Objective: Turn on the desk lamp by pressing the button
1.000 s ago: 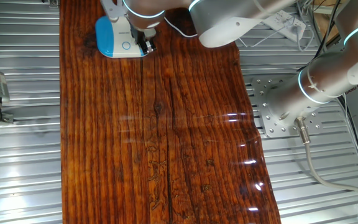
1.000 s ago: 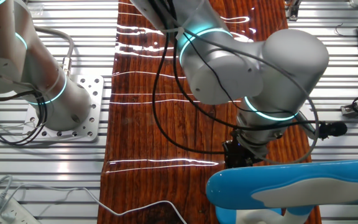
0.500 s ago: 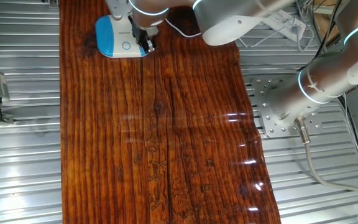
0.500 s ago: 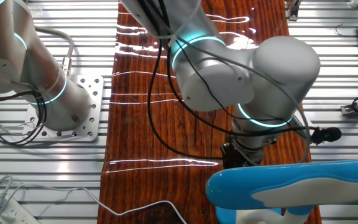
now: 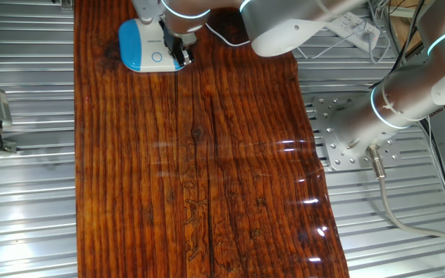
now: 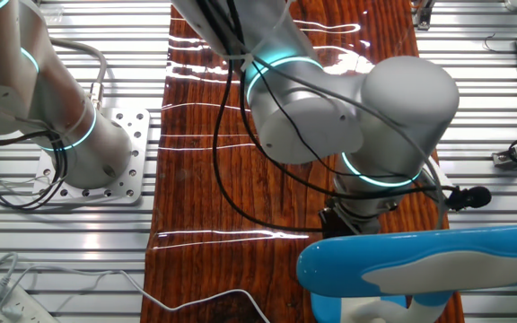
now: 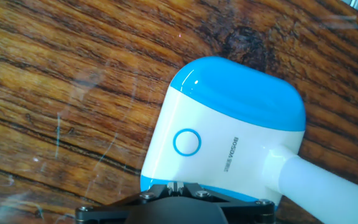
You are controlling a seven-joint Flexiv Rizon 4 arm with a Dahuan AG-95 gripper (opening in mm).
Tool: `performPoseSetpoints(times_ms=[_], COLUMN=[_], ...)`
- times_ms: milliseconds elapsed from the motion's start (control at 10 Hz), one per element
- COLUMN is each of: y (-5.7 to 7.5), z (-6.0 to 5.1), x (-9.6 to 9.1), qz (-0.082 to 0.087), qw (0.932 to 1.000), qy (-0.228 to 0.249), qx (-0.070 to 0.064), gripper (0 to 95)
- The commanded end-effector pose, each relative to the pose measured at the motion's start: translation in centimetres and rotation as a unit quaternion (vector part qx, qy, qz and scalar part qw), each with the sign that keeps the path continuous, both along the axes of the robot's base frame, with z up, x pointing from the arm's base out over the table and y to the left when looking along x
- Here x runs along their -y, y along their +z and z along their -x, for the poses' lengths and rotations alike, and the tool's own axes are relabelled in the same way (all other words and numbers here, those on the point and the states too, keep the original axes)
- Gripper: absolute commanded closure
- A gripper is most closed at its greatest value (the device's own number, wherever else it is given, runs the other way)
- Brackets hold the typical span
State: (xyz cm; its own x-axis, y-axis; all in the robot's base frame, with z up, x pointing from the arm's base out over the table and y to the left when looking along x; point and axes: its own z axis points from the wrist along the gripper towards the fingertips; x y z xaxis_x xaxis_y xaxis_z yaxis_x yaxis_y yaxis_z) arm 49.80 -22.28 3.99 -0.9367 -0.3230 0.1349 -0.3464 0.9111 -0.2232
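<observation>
The desk lamp's base [image 5: 147, 45] stands at the far left of the wooden table, blue-edged with a white face. The hand view shows the base [image 7: 229, 124] close up, with the button [image 7: 187, 142] as a thin blue circle on its white face and the white neck [image 7: 322, 180] leaving to the right. The button also shows in one fixed view [image 5: 157, 55]. My gripper [image 5: 180, 54] hovers at the base's right edge, just beside the button. In the hand view my gripper [image 7: 179, 184] has its fingertips pressed together, empty. The lamp's blue and white head [image 6: 420, 265] hides the fingertips in the other fixed view.
A white cable [image 5: 219, 38] runs from the lamp towards a white power strip [image 5: 354, 27] off the table's far right. The power strip [image 6: 7, 305] lies on the metal bench. The arm's mount plate [image 5: 338, 131] sits right of the table.
The gripper has come down slightly, at the lamp base's side, during the first half second. Since then it has barely moved.
</observation>
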Motion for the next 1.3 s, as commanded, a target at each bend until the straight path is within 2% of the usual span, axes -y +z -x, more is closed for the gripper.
performPoseSetpoints(times_ms=[100,300,600,900,1100,1300], y=[0.0,0.0,-0.1,-0.1,0.0,0.4], z=[0.0,0.2,1.0,1.1,0.8,-0.5], x=[0.0,0.0,-0.2,-0.2,-0.1,0.2], qz=[-0.001,-0.003,-0.008,-0.01,-0.012,-0.017], qw=[1.0,1.0,0.9999,0.9999,0.9998,0.9993], qy=[-0.002,-0.003,-0.01,-0.002,0.01,0.018], qx=[0.002,0.001,0.001,-0.011,-0.014,-0.028], gripper=[95.0,95.0,95.0,95.0,95.0,95.0])
